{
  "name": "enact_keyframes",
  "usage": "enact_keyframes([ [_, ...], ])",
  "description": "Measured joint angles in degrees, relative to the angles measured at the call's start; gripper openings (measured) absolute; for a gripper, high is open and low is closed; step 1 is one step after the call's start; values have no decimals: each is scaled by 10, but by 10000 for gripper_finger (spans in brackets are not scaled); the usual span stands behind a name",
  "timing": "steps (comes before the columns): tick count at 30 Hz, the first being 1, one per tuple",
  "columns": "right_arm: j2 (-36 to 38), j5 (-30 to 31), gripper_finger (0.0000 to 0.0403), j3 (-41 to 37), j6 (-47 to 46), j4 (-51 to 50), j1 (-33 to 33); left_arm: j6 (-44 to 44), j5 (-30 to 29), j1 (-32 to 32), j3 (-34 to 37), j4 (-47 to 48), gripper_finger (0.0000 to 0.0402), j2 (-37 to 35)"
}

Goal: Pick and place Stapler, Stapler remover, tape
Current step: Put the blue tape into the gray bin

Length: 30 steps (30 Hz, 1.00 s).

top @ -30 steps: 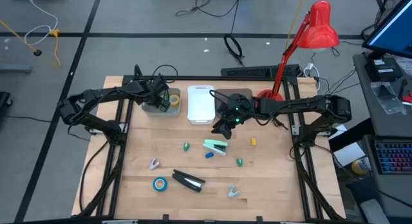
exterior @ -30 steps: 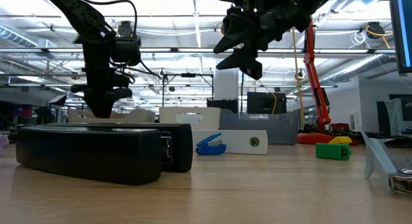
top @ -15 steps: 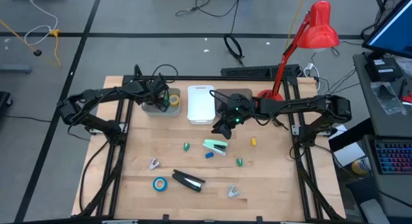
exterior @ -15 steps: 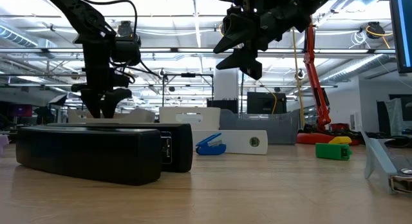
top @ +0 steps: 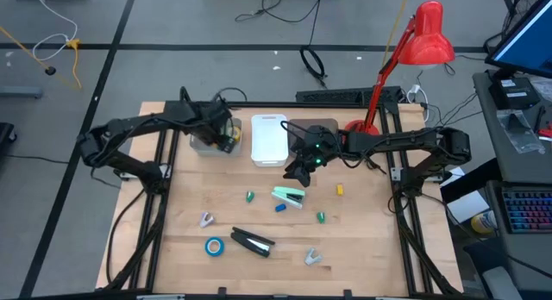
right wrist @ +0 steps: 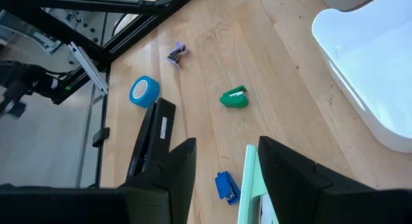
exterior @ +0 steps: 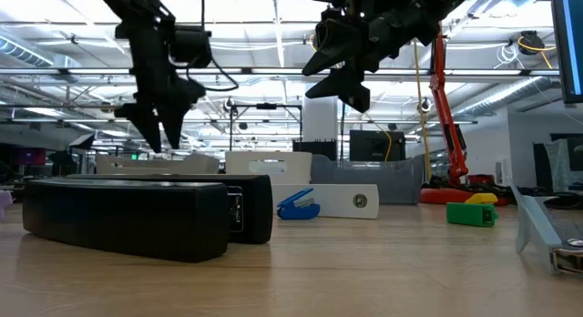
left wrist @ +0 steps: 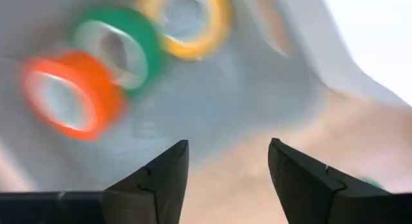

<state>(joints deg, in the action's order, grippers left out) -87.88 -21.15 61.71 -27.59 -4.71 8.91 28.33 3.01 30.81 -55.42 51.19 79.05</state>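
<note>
step: tape binning | left gripper (left wrist: 225, 179) part open, empty, over grey bin (top: 205, 145) | next: probably blue tape (top: 214, 246)

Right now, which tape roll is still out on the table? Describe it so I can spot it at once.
Start at the wooden table and go to its near left part. Beside the black stapler lies the blue tape roll, flat on the wood. It is the only ring-shaped thing out there; the other rolls sit in the grey bin.
</note>
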Motion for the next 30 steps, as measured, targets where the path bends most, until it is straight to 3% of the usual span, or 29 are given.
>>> enact_keyframes([
  [5, 0, 0, 162, 0, 3, 0, 0, 35, 85, -90, -4, 39, 199, 0],
  [9, 0, 0, 160, 0, 14, 0, 0, 66, 110, -179, -4, 72, 194, 0],
  [16, 0, -2, 162, 0, 62, -5, 0, 104, 100, -326, -4, 99, 197, 0],
  [23, 10, -31, 161, 0, 117, -4, 3, 163, 52, -446, -4, 77, 200, 0],
  [30, 81, -25, 160, -50, 148, -11, 24, 236, 10, -530, -4, 50, 200, 0],
])
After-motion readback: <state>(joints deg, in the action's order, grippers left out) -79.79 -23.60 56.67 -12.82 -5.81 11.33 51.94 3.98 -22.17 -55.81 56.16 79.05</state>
